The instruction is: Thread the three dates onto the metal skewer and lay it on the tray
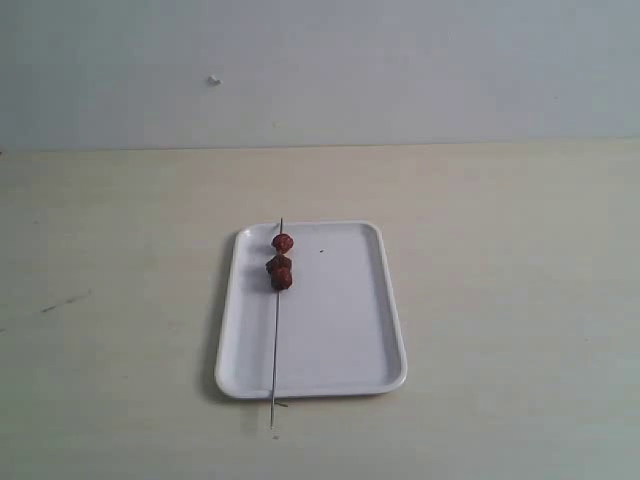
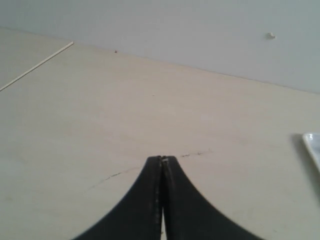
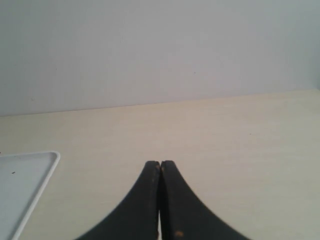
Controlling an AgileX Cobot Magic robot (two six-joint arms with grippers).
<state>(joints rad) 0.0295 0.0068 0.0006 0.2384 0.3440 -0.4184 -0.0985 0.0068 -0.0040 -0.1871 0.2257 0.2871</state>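
Note:
The white tray (image 1: 340,330) lies in the middle of the table in the exterior view. Across its left part lies the thin metal skewer (image 1: 276,340), running from the far rim past the near rim. The three dates (image 1: 281,262) are threaded on it near its far end, close together. Neither arm shows in the exterior view. My left gripper (image 2: 162,159) is shut with nothing between its black fingers, over bare table; a corner of the tray (image 2: 312,145) shows at that view's edge. My right gripper (image 3: 160,163) is shut and empty too, with the tray's corner (image 3: 37,172) beside it.
A pale grey wall (image 1: 320,70) rises behind the table. A thin light stick (image 2: 37,66) lies on the table far off in the left wrist view. Faint dark scuff marks (image 2: 150,167) cross the tabletop near the left fingers.

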